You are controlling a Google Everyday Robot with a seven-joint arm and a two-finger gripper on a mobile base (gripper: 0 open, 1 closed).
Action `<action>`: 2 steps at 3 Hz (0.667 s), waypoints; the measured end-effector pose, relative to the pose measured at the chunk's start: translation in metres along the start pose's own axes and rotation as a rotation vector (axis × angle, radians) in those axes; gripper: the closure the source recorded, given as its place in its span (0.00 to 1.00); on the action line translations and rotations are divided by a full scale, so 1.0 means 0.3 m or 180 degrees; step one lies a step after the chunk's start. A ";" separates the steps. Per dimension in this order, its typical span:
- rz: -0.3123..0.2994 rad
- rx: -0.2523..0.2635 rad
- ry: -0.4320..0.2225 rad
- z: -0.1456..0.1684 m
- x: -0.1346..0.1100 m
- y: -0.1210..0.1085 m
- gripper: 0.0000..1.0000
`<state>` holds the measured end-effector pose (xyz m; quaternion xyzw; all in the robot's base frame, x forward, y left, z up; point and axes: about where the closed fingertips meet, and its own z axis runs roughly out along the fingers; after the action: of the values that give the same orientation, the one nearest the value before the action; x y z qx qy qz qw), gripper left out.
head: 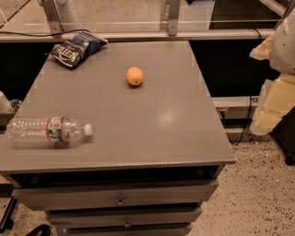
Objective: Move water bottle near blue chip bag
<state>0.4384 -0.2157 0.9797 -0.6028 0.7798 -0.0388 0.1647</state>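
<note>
Three things on table point(152, 138) | bottle point(48, 130) lies on its side near front-left corner, base at left edge, cap toward the middle | bag point(76, 48) at back-left corner, well apart from bottle | orange point(134, 76) mid-back | open tabletop between bottle and bag | gripper point(276, 99) beyond right edge, off the table; grip open

Seemingly an office or lab: grey drawer cabinet point(120, 196), speckled hard floor point(258, 193), glass partition point(120, 14) with metal rail point(138, 36) behind; gripper point(274, 103) at right edge, beside cabinet.
</note>
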 end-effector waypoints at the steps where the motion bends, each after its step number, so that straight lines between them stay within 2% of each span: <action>1: -0.0001 0.0010 -0.0008 -0.001 -0.004 -0.001 0.00; 2: -0.0092 -0.0015 -0.0213 0.058 -0.116 0.034 0.00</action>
<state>0.4419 -0.1774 0.9681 -0.6153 0.7651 -0.0190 0.1888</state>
